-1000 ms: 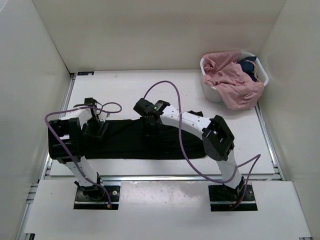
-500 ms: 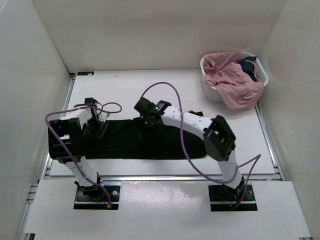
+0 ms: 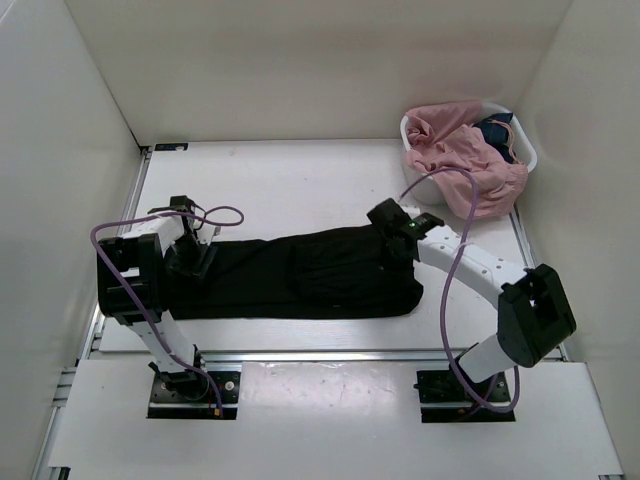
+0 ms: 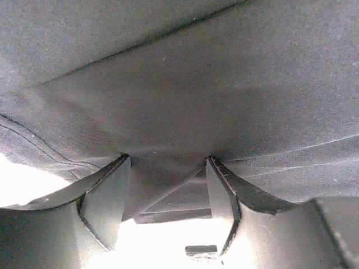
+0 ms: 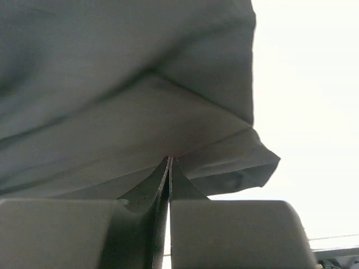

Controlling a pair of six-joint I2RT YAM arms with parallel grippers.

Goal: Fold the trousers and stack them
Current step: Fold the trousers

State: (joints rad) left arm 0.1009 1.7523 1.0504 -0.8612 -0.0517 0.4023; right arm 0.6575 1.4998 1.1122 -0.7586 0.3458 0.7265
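While your right gripper point(image 3: 393, 244) is shut and empty above the trousers point(image 3: 310, 277), which stretch from 9 to 3 o'clock across the table point(image 3: 300, 190), and your left gripper point(image 3: 190, 264) stands apart over the 9 o'clock end, draw the cloth low and level.

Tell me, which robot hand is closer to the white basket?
Right. The right gripper hovers empty over the black trousers at the end nearest the white basket; the left gripper sits at their opposite end, far from it.

No legible text, brand, number or sign in any view. Trousers point(image 3: 300, 275): plain black cloth, no readable label showing. Anything finer is too small to tell.
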